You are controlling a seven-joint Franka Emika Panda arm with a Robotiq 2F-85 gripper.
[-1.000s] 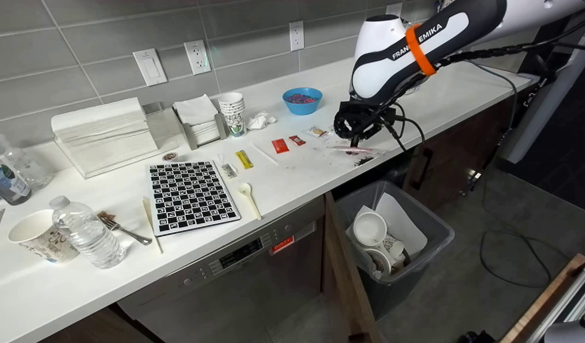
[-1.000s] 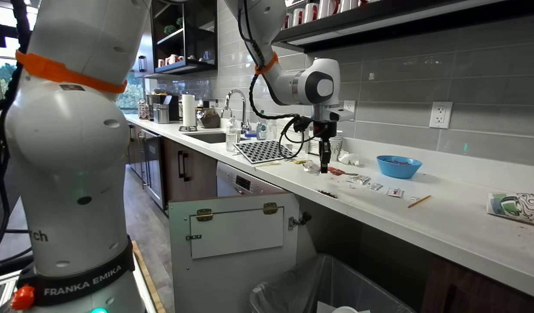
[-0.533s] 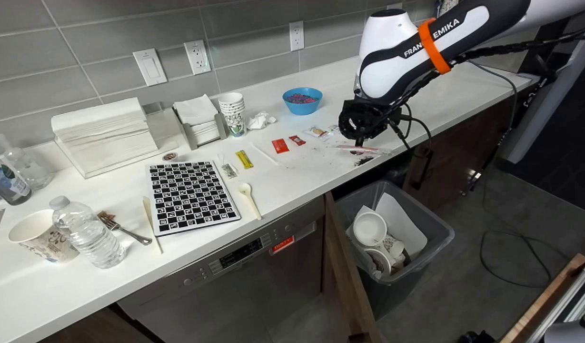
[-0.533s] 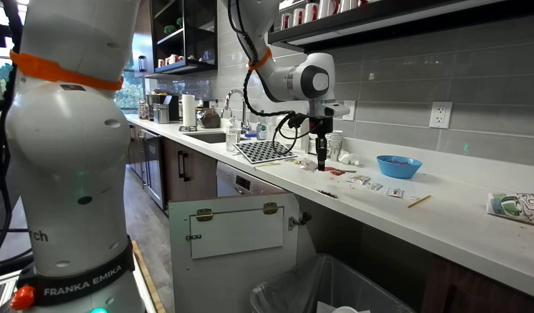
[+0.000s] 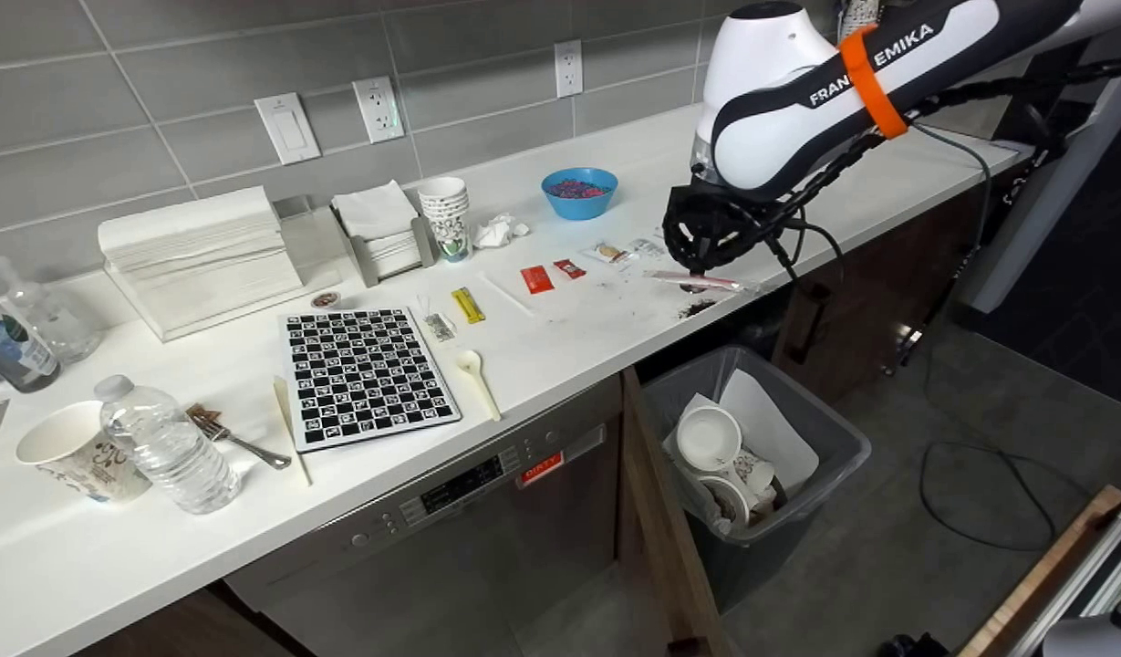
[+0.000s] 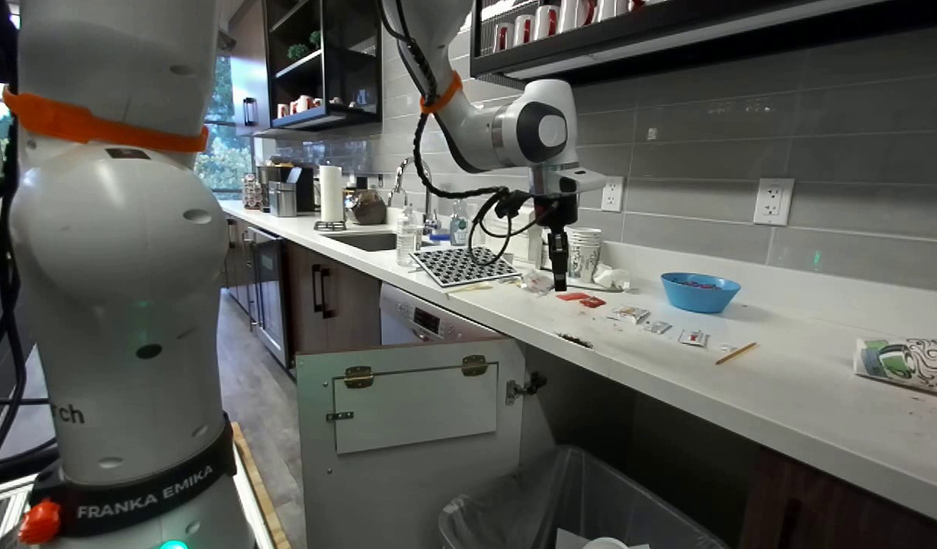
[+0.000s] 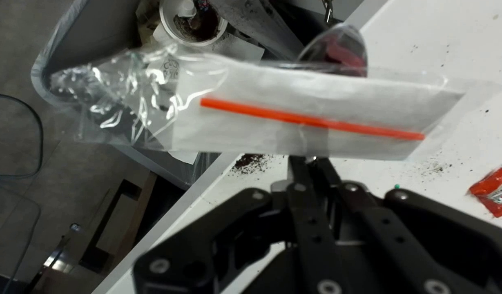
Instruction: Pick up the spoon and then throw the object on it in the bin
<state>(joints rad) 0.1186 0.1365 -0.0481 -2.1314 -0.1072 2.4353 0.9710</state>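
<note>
Over the counter (image 5: 587,333), the end effector (image 7: 312,160) clenches the spoon (image 7: 335,50), the arm (image 6: 125,305) lettered "FRANKA EMIKA", the dishwasher (image 5: 487,557) labelled "DIRTY".

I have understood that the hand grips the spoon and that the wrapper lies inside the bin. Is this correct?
The wrapper is not inside the bin: the wrist view shows it lying across the spoon, merely overlapping the bin in the picture. The hand grips the spoon, as you say.

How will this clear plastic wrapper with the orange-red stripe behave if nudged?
The wrapper is probably floppy: one end is crumpled. Its glossy film suggests slipperiness. It may tip off easily, overhanging the shiny metal spoon on both sides.
</note>
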